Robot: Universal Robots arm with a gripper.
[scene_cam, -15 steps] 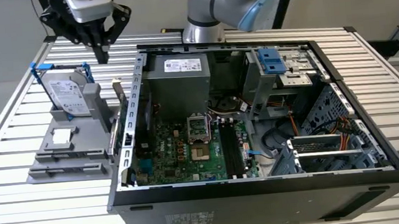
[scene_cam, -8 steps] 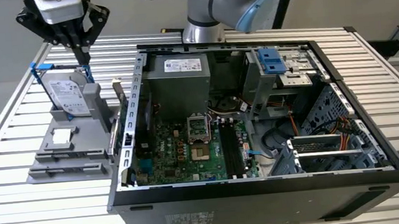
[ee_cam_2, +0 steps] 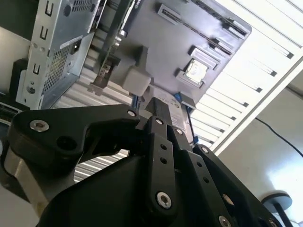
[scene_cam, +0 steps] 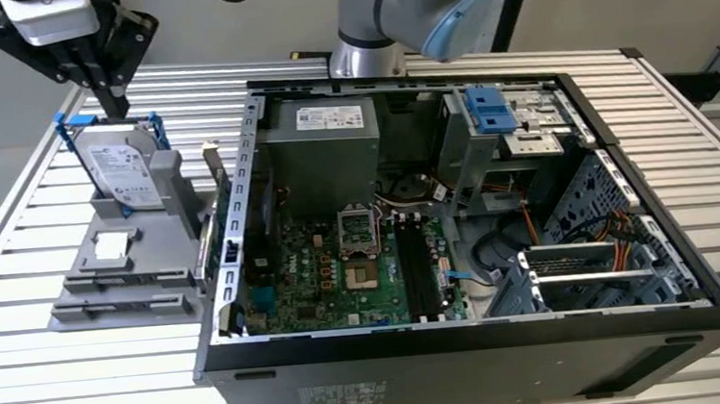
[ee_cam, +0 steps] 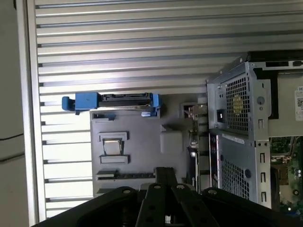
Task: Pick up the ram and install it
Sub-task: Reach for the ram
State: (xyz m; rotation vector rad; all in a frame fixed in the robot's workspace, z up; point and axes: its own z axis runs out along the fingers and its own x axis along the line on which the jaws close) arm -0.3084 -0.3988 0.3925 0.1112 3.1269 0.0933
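Note:
My gripper (scene_cam: 114, 111) hangs fingers-down at the exterior view's far left, just above a silver hard drive in a blue frame (scene_cam: 121, 169). That drive stands upright at the back of a grey holder (scene_cam: 122, 279). The fingertips look pressed together with nothing between them in both wrist views (ee_cam: 165, 176) (ee_cam_2: 161, 109). I cannot pick out the ram. A long, narrow dark strip (ee_cam: 125, 176) lies in a slot of the holder near the fingertips. The black memory slots (scene_cam: 418, 273) run along the green motherboard (scene_cam: 328, 282) inside the open computer case (scene_cam: 671, 235).
A thin card with a metal bracket (scene_cam: 214, 175) stands on edge between the holder and the case wall. The case holds a grey power supply (scene_cam: 318, 152), a drive cage (scene_cam: 508, 118) and loose cables (scene_cam: 492, 240). Everything rests on a slatted metal table (scene_cam: 40, 382).

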